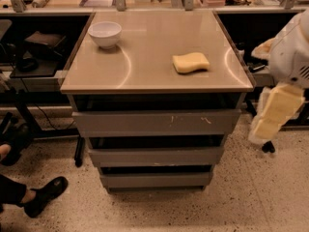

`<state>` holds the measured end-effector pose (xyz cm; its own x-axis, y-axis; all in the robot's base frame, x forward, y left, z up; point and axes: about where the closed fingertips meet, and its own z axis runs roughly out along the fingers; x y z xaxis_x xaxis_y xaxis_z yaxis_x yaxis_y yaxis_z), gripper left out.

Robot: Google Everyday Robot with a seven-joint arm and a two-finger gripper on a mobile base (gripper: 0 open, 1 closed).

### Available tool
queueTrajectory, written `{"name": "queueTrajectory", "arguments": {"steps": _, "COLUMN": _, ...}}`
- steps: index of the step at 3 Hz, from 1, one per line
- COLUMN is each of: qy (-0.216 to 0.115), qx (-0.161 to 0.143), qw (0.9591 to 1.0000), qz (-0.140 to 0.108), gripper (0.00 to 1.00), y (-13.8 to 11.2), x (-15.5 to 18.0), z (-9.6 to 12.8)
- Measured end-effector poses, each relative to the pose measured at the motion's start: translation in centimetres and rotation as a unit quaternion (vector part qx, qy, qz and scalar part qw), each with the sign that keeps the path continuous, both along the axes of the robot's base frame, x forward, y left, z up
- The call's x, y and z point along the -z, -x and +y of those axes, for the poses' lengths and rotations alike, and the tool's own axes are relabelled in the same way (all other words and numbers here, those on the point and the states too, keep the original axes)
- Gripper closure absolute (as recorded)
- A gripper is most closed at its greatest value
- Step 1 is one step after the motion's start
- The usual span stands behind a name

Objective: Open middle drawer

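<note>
The grey cabinet has three handleless drawer fronts stacked under its top. The middle drawer (155,156) is the mid-sized front, between the wider scratched top front (157,123) and the narrowest bottom front (155,180). Dark gaps show above each front. My gripper (271,114), white with pale yellow fingers, hangs at the right edge of the view. It is beside the cabinet's right side, about level with the top front and apart from all the drawers.
A white bowl (105,34) and a yellow sponge (190,62) sit on the cabinet top (145,66). A person's black shoe (46,193) is on the floor at lower left. Dark desks with cables flank the cabinet. Speckled floor lies in front.
</note>
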<state>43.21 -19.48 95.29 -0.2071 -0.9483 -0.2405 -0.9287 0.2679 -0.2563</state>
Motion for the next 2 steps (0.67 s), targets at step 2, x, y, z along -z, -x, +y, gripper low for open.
{"name": "queueTrajectory", "arguments": {"steps": 2, "qy": -0.060, "qx": -0.005, "qw": 0.9980, "qz": 0.019, "gripper": 0.00, "y": 2.5, "x": 11.8, "z": 10.0}}
